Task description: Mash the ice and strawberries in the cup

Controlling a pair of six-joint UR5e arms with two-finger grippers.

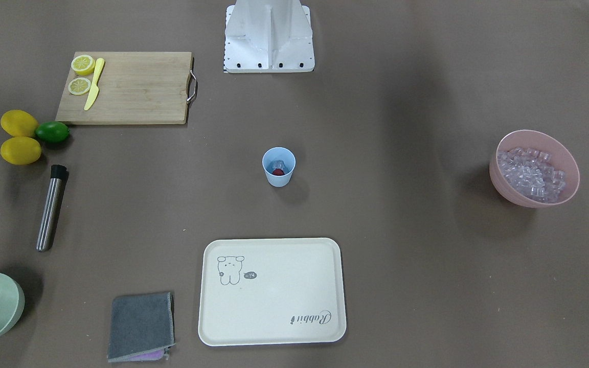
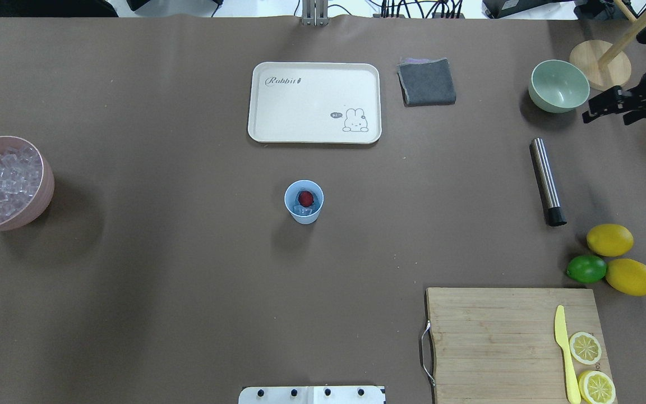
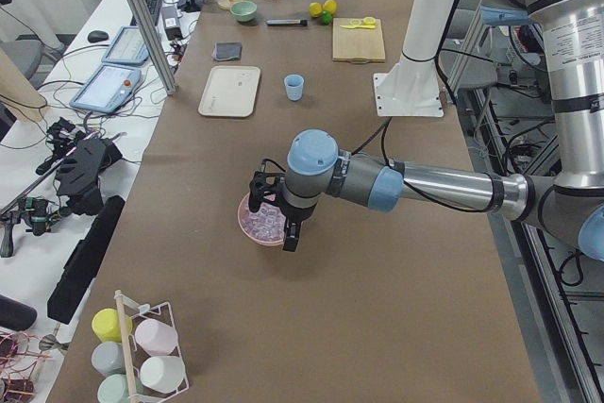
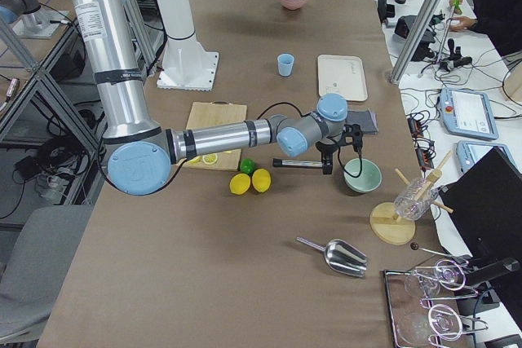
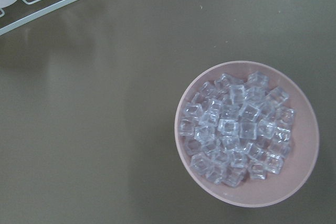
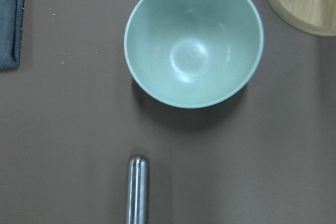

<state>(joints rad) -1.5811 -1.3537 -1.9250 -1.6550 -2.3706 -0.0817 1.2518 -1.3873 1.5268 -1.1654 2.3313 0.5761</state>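
Currently the cup [image 2: 304,202] sits mid-worktop, loaded with the strawberry [image 2: 305,198] and some ice [image 2: 303,211]. So the mashing step is next, not started. The muddler [image 2: 547,182] lies untouched near the green bowl [image 2: 558,86]. Right end effector [image 2: 609,106] hangs near it, empty and apparently open. Left end effector [image 3: 274,217] is over the pink bowl [image 5: 247,140]; it's open. Next move, I'd judge: right arm grasps the muddler.

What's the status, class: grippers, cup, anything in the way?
Right gripper empty above the muddler, jaws open. Left gripper over the pink ice bowl, open. Cup mid-table holds strawberry and ice. Nothing in the way.
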